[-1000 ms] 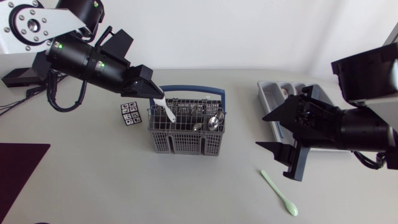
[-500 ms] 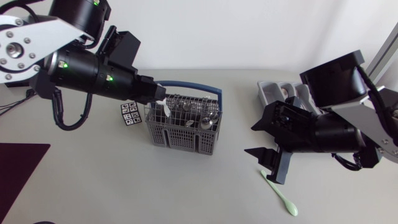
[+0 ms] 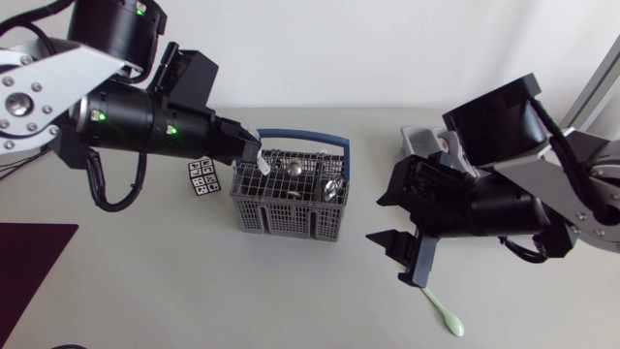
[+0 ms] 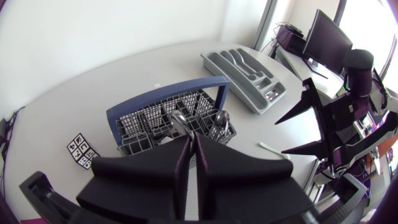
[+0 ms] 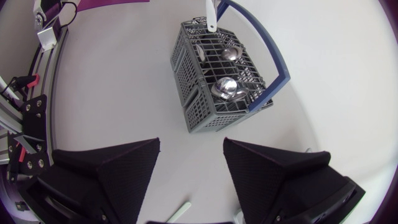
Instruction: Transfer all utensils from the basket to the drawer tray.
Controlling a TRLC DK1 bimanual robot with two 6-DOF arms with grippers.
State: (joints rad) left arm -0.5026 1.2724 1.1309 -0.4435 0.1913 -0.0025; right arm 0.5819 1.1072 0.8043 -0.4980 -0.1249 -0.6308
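By my reckoning the job is far from finished. The basket (image 3: pixel 291 208) sits near the middle of the table and has several metal spoons (image 3: pixel 333 186) standing in its compartments, mostly toward its 3 o'clock end. The tray (image 3: pixel 415 142) lies out at 2 o'clock from the basket, largely hidden behind my right arm in the head view. In the left wrist view I can make out one small item in one of the tray's (image 4: pixel 244 70) slots, but I cannot tell what it is, and the other slots look bare. A green spoon (image 3: pixel 445 311) lies flat on the table at about 5 o'clock from the basket, in neither the basket nor the tray, so it needs collecting too. My left gripper (image 3: pixel 250 155) is at the basket's 10 o'clock corner, above the rim, its fingers pinched almost together on the handle of a white utensil (image 3: pixel 258 165). The lower end of that utensil hangs in the air above the basket, so I judge it has been lifted out and is already clear. My right gripper (image 3: pixel 374 220) is spread wide and holds nothing. It hangs over bare table at 3 o'clock from the basket, with the green spoon just past its lower finger at 5 o'clock and apart from it.
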